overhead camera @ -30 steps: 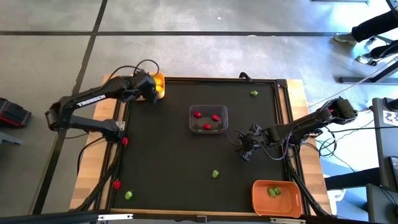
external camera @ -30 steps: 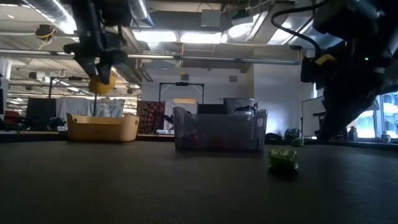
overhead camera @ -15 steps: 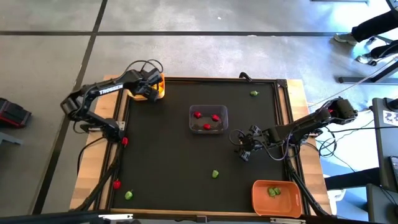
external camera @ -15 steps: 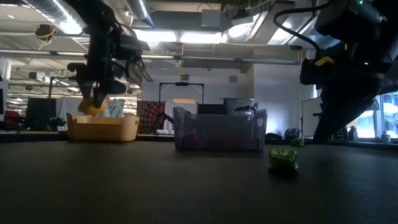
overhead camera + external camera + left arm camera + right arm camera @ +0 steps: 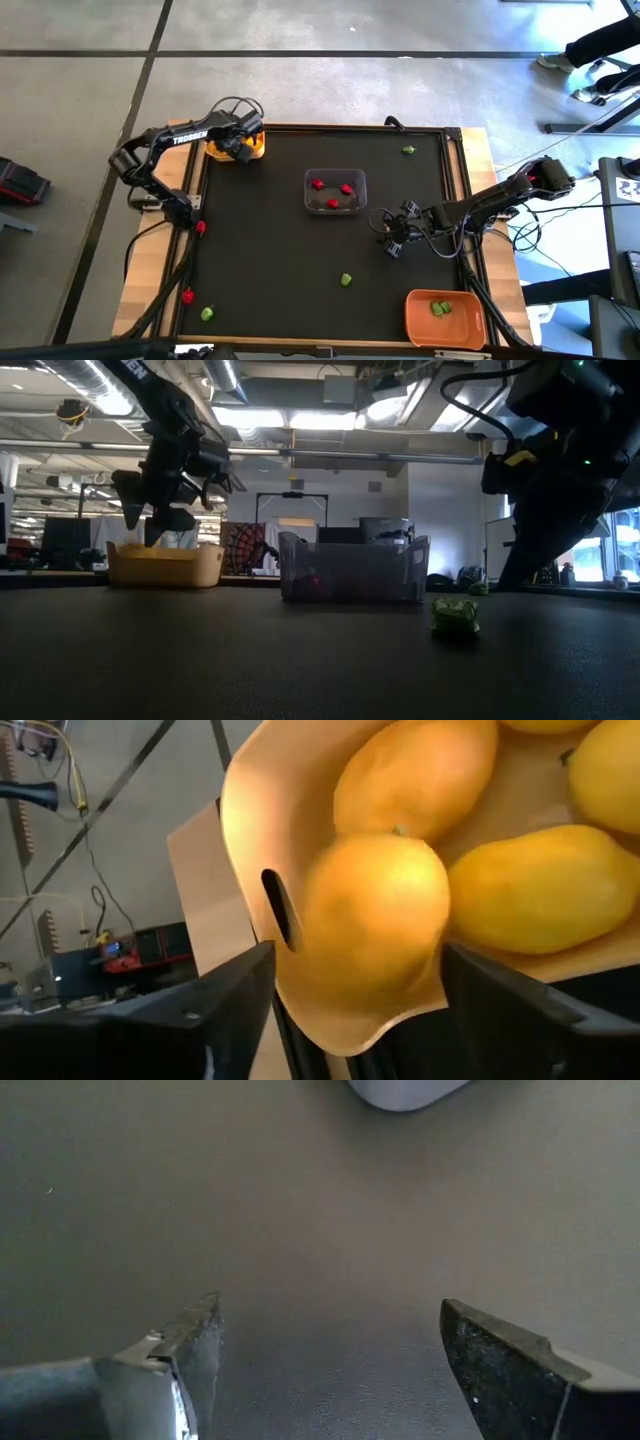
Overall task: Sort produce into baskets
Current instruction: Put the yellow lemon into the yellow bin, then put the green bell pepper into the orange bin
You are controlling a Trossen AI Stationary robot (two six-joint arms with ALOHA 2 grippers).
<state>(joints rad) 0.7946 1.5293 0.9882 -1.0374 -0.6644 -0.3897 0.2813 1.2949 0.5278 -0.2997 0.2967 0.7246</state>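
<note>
Left gripper (image 5: 243, 147), fingers spread and empty, over the yellow basket (image 5: 253, 143) of lemons (image 5: 377, 920), far left. Right gripper (image 5: 393, 243), fingers wide apart, empty, right of centre.

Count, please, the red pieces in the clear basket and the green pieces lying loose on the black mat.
Red pieces in the clear basket: 3
Green pieces loose on the black mat: 3
Total: 6

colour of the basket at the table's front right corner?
Orange, with green pieces inside. Clearest in the high view.
</note>
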